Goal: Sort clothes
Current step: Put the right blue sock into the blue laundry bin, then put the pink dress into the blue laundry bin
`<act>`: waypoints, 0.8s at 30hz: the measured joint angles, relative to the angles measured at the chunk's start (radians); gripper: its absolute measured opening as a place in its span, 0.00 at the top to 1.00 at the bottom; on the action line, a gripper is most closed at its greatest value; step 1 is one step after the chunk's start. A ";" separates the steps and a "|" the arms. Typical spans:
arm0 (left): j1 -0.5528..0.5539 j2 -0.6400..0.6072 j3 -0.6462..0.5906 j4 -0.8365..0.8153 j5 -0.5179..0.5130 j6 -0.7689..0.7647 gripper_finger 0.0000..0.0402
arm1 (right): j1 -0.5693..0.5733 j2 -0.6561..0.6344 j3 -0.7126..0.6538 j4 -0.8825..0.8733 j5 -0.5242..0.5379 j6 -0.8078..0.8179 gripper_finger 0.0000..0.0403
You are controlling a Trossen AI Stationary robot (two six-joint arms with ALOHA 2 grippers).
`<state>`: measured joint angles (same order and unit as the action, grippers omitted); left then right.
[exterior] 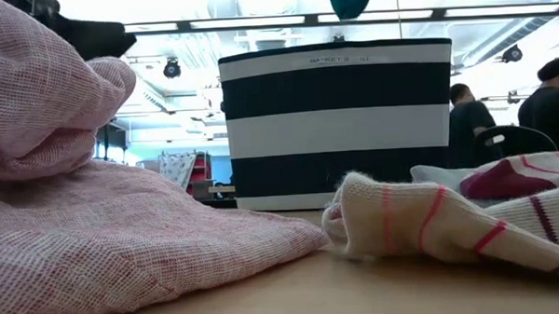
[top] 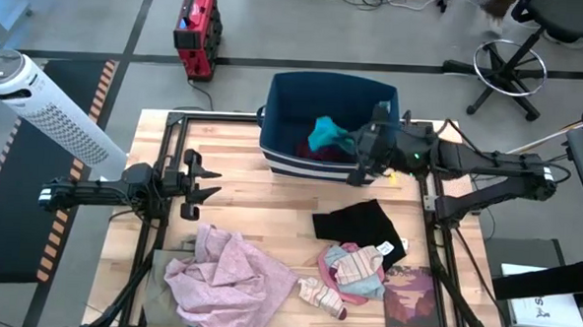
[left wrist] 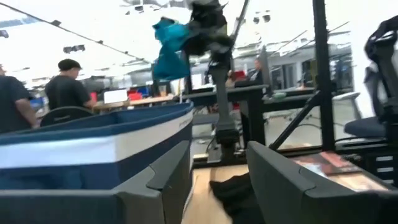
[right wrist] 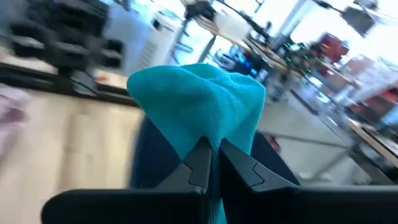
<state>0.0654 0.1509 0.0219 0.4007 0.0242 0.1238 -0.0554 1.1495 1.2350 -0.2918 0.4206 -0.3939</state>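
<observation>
My right gripper (top: 354, 147) is shut on a small teal piece (top: 324, 133) above the navy striped bin (top: 274, 113). The teal piece also shows in the left wrist view (left wrist: 168, 50) and at the top of the low view (exterior: 347, 0). A maroon piece (top: 317, 153) lies inside the bin. My left gripper (top: 212, 180) waits open and empty over the table's left side. On the table lie a black piece (top: 360, 226), a pale pink garment (top: 227, 274), a small heap of white, teal and maroon pieces (top: 358, 270) and a striped sock (top: 322, 296). My right gripper pinches a bunched part of the teal piece (right wrist: 208, 134) between its two fingertips (right wrist: 198, 163). The fingers reach level from the table's right side over the bin. The piece is lifted clear, above the bin's opening, and hangs slack beside the fingers.
The bin (exterior: 339, 127) stands at the table's far middle. A dark red patterned booklet (top: 414, 302) lies at the near right corner. Khaki cloth (top: 160, 274) shows under the pink garment's left edge. People sit beyond the table (left wrist: 65, 87). Bare wood lies between the bin and the garments.
</observation>
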 joint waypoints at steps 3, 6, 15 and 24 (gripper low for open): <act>0.000 0.000 0.000 0.009 0.034 0.000 0.65 | -0.077 0.014 -0.006 -0.035 -0.006 0.013 0.99; 0.000 0.000 0.000 0.012 0.047 0.000 0.67 | -0.141 0.036 -0.013 -0.080 -0.051 0.047 0.99; 0.000 -0.002 0.000 0.097 0.100 -0.001 0.71 | -0.211 0.117 -0.024 -0.170 -0.114 0.127 0.81; 0.000 0.001 0.000 0.112 0.103 -0.084 0.61 | -0.196 0.119 -0.017 -0.184 -0.106 0.152 0.52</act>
<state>0.0650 0.1516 0.0223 0.5129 0.1276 0.0402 -0.2513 1.2689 1.2182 -0.4756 0.3148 -0.2418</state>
